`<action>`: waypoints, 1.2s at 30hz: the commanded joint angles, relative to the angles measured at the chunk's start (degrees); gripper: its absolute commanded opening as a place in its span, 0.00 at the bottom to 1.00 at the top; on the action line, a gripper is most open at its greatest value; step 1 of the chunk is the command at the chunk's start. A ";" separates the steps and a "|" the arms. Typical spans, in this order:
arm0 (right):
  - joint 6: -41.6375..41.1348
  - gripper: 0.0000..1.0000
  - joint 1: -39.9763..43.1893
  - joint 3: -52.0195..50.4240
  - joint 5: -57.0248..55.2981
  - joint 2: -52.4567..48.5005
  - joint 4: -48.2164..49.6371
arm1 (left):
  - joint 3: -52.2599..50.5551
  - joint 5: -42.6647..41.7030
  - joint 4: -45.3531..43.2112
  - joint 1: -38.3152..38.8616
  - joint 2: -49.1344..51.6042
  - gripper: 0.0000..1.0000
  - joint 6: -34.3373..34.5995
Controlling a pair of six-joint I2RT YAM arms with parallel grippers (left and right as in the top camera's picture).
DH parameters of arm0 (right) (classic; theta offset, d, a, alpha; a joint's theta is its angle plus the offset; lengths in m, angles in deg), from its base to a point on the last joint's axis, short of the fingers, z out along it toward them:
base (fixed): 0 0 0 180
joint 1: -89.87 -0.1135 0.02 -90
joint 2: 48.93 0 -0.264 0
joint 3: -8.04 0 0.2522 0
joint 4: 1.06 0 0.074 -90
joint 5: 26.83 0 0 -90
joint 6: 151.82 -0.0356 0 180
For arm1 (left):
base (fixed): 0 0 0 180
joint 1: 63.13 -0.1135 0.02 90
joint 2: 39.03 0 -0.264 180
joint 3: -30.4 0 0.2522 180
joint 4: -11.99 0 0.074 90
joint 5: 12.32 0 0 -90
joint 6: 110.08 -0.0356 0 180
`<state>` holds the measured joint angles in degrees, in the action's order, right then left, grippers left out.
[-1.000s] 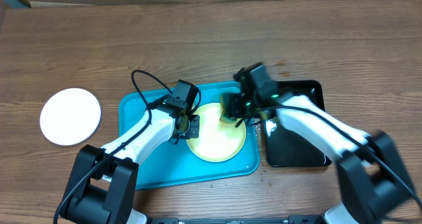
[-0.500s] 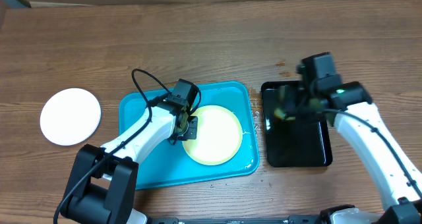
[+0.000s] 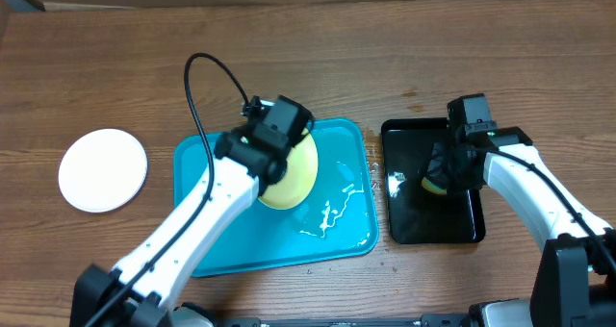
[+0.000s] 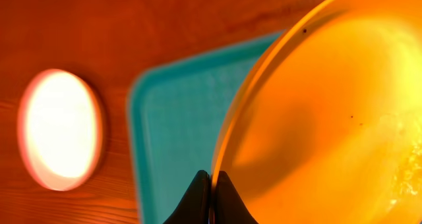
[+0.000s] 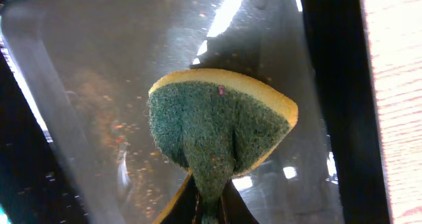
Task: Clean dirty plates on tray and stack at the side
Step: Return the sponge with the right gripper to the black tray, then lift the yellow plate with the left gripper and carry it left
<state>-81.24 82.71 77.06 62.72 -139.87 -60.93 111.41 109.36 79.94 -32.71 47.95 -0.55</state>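
Observation:
My left gripper (image 3: pixel 277 163) is shut on the rim of the pale yellow-green plate (image 3: pixel 298 173) and holds it tilted on edge above the turquoise tray (image 3: pixel 332 240). In the left wrist view the fingertips (image 4: pixel 212 188) pinch that rim, and the plate (image 4: pixel 330 118) fills the right side with a few tiny dark specks. A white plate (image 3: pixel 103 169) lies flat on the table left of the tray and shows too in the left wrist view (image 4: pixel 62 128). My right gripper (image 5: pixel 211 201) is shut on a green-and-yellow sponge (image 5: pixel 217 125) over the black tray (image 3: pixel 433 221).
Wet white streaks (image 3: pixel 327 213) lie on the turquoise tray's floor where the plate was. The glossy black tray (image 5: pixel 99 85) is wet with small crumbs. Bare wooden table (image 3: pixel 308 58) lies behind both trays.
The left gripper has lifted the yellow-green plate off the tray floor and tipped it on edge. The right gripper has carried the sponge from the plate rightward to the black tray.

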 commanded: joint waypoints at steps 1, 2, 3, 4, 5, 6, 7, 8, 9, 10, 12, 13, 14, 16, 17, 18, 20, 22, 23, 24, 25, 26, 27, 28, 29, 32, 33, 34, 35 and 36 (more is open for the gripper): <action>1.51 0.04 -0.04 -0.15 -2.73 0.13 0.63 | 1.29 19.78 0.07 8.35 -4.81 0.04 0.85; 1.97 0.04 -0.04 -0.15 -2.78 0.13 0.61 | 1.29 23.93 0.09 10.99 -5.16 0.04 0.85; 1.92 0.05 -0.04 -0.17 -3.23 0.13 0.59 | 1.29 27.08 0.09 12.98 -5.27 0.04 0.85; 1.92 0.05 -0.04 -0.20 -3.93 0.13 0.61 | 1.29 30.88 0.24 15.41 -5.27 0.04 0.85; 1.92 0.06 -0.04 -0.20 -4.74 0.13 0.63 | 1.29 34.01 0.50 17.51 -5.25 0.04 0.85; 1.95 0.06 -0.04 -0.20 -5.81 0.13 0.68 | 1.29 37.75 0.90 20.00 -5.25 0.04 0.85; 1.95 0.07 -0.04 -0.20 -6.56 0.13 0.83 | 1.29 41.31 1.20 22.36 -5.25 0.04 0.85; 1.92 0.09 -0.04 -0.20 -7.04 0.13 1.03 | 1.29 44.87 1.42 24.59 -5.25 0.04 0.83; 1.95 0.09 -0.04 -0.20 -7.06 0.13 1.11 | 1.29 47.19 1.49 25.97 -5.25 0.04 0.83; 1.95 0.10 -0.04 -0.20 -7.04 0.13 1.27 | 1.29 51.56 1.49 28.28 -5.25 0.04 0.83; 1.95 0.10 -0.04 -0.20 -7.06 0.13 1.38 | 1.29 55.04 1.49 30.36 -5.25 0.04 0.83; 1.95 0.10 -0.07 -0.22 -7.04 0.13 1.49 | 1.29 55.74 1.49 30.95 -5.25 0.04 0.83; 2.10 0.10 -0.07 -0.28 -7.06 0.11 1.73 | 1.29 55.98 1.49 31.41 -5.25 0.04 0.83; 3.26 0.10 -0.07 -0.61 -7.04 0.11 2.58 | 1.29 55.93 1.49 31.67 -5.25 0.04 0.83; 3.41 0.10 -0.07 -0.90 -7.06 0.11 3.08 | 1.29 55.71 1.51 31.65 -5.25 0.04 0.83; 3.41 0.10 -0.07 -1.22 -7.04 0.11 3.58 | 1.29 55.32 1.51 31.65 -5.25 0.04 0.81; 3.41 0.12 -0.04 -1.86 -7.04 0.11 4.33 | 1.29 54.42 1.46 31.47 -5.25 0.04 0.83; 3.39 0.15 -0.07 -2.34 -7.04 0.11 4.72 | 1.29 51.52 1.44 31.01 -5.25 0.04 1.05; 3.39 0.16 -0.07 -2.43 -7.02 0.11 4.70 | 1.29 49.13 1.49 30.62 -5.25 0.04 1.55; 3.39 0.18 -0.07 -2.43 -6.99 0.11 4.61 | 1.29 45.59 1.51 29.86 -5.25 0.04 2.25; 3.37 0.22 -0.07 -2.43 -6.99 0.11 4.42 | 1.29 42.84 1.51 29.20 -5.27 0.04 2.93; 3.37 0.33 -0.07 -2.43 -6.91 0.11 4.22 | 1.29 38.10 1.49 27.80 -5.27 0.04 4.55; 3.28 0.44 -0.07 -2.43 -6.58 0.11 4.02 | 1.29 34.64 1.51 26.86 -5.27 0.04 5.99; 3.17 0.58 -0.07 -2.43 -6.05 0.11 3.72 | 1.29 27.58 1.64 24.83 -5.29 0.04 8.48; 3.15 0.70 -0.07 -2.43 -5.46 0.11 3.39 | 1.29 22.86 1.81 23.19 -5.29 0.04 10.19; 3.15 1.00 -0.07 -2.45 -3.74 0.11 3.02 | 1.29 11.56 4.76 15.23 -5.29 0.04 18.29; 3.15 1.00 -0.07 -2.43 -3.72 0.11 2.99 | 1.29 10.27 5.77 12.13 -5.29 0.04 20.68; 3.15 1.00 -0.07 -2.43 -3.74 0.11 2.99 | 1.29 9.33 6.08 9.57 -5.29 0.04 21.53; 3.15 1.00 -0.07 -2.43 -3.74 0.11 2.99 | 1.29 7.65 5.99 6.21 -5.29 0.04 21.59; 3.17 1.00 -0.07 -2.43 -3.74 0.11 2.99 | 1.29 6.38 5.88 3.26 -5.31 0.04 21.53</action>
<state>-78.09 82.69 74.94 58.30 -139.87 -58.05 111.54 126.54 85.76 -20.82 43.80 13.48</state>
